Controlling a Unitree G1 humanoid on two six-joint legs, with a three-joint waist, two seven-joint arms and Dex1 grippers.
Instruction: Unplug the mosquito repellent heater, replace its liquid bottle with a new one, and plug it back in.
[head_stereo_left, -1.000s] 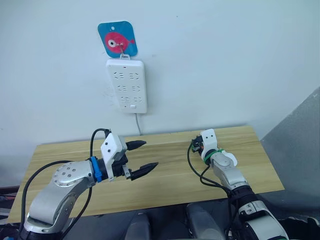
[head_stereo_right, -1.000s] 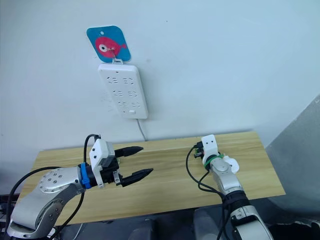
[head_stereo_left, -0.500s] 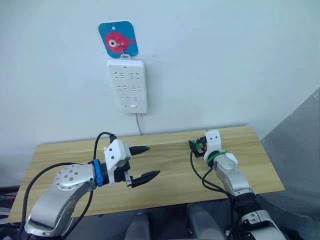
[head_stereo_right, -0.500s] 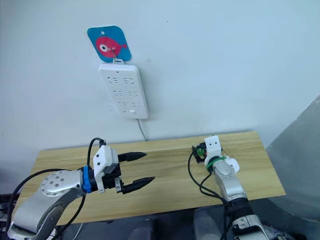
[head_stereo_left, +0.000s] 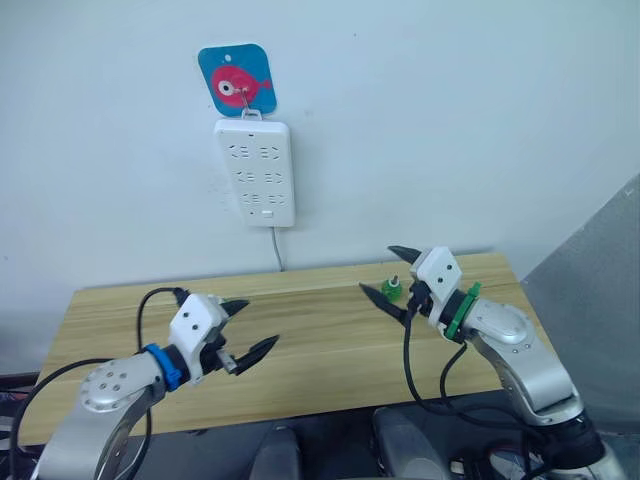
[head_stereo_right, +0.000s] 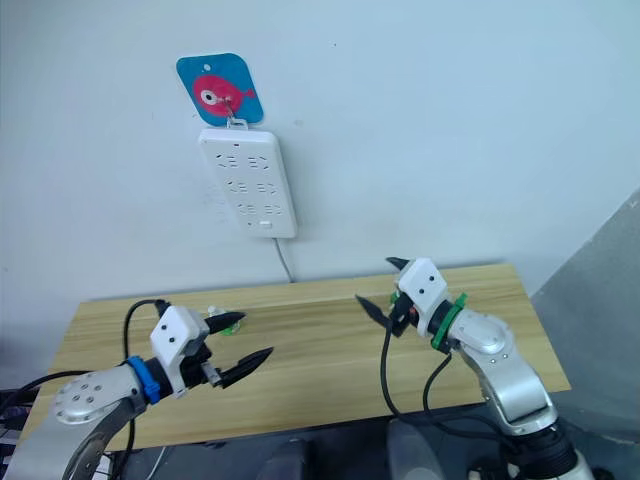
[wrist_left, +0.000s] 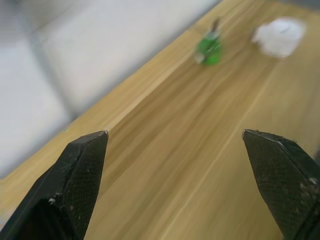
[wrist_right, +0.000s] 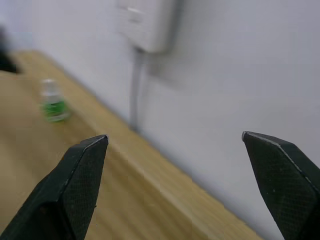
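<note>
- The left gripper (head_stereo_left: 258, 322) hangs above the near left part of the wooden table (head_stereo_left: 330, 350). Its two black fingers stand well apart with nothing between them.
- The right gripper (head_stereo_left: 377, 270) is raised over the far right part of the table, pointing towards the robot's left. Its fingers are also spread wide and hold nothing.
- A small green bottle with a dark wick (head_stereo_left: 392, 290) stands upright on the table close to the far edge. In the head views it sits just beside the lower finger of the right gripper, without touching it.
- The mosquito repellent heater (wrist_left: 279, 36) shows in the left wrist view as a blurred white rounded lump lying on the table top, near the wick bottle and a little beyond it. It is too blurred to tell which way its face or prongs point. It is well apart from the wall.
- A second green bottle with a white cap (wrist_right: 52, 102) stands upright on the left part of the table, towards the far edge, just beyond the left gripper.
- On the white wall behind the table hangs a long white power strip (head_stereo_left: 255, 172), and its grey cable (head_stereo_left: 277, 250) drops down behind the table's far edge.
- The strip hangs from a hook on a blue plaque with a red fish (head_stereo_left: 237, 80), set just above it.
</note>
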